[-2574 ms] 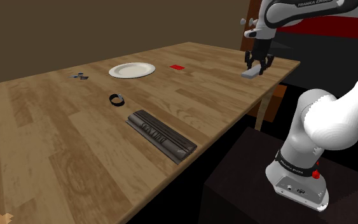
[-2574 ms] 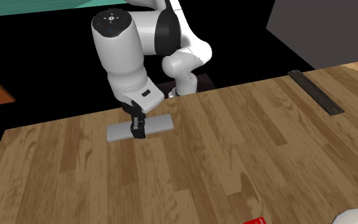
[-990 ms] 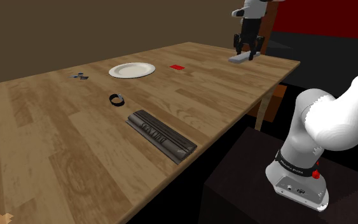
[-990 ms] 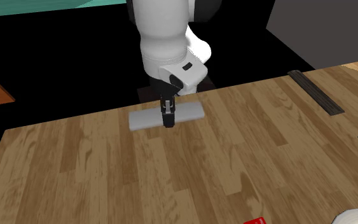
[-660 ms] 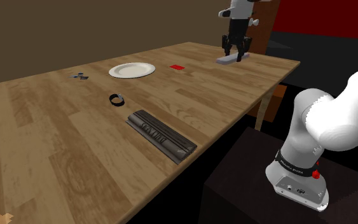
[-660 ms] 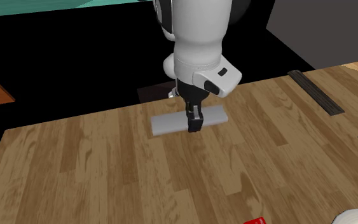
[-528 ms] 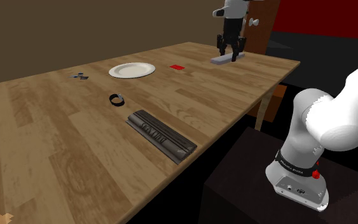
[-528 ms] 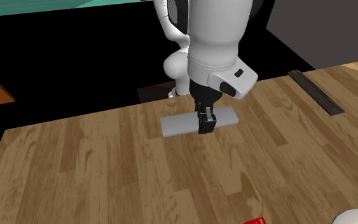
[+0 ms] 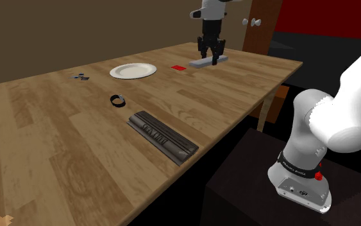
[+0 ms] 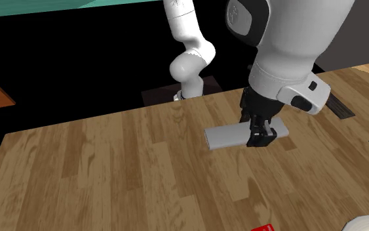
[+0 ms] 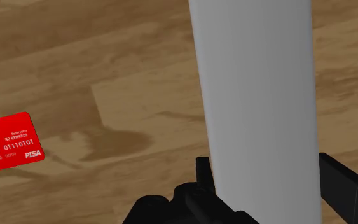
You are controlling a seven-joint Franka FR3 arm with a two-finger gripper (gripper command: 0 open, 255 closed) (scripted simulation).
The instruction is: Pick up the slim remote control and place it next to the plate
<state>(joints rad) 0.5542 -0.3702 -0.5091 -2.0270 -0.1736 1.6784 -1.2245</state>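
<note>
The slim remote (image 9: pixel 204 63), a plain grey bar, hangs level in the gripper (image 9: pixel 211 58), clasped mid-length, just beside the red card (image 9: pixel 178 67). The round white plate (image 9: pixel 133 70) lies flat on the card's other side.

Between the claw (image 9: pixel 211 57) and the plate (image 9: pixel 133 70) you have bare desk (image 9: pixel 236 83), broken only by the flat red card (image 9: pixel 178 67), which lies just beside the claw on the plate's side. Allow for the grey remote (image 10: pixel 225 138): clasped crosswise in the claw, it sticks out past both fingers. The strip of desk between card and plate is open. The black ring (image 9: pixel 117 100) and the long dark ribbed bar (image 9: pixel 163 135) lie well apart from that strip, nearer the stand. A small grey item (image 9: pixel 79 76) sits beyond the plate, towards the shoulder view's left
</note>
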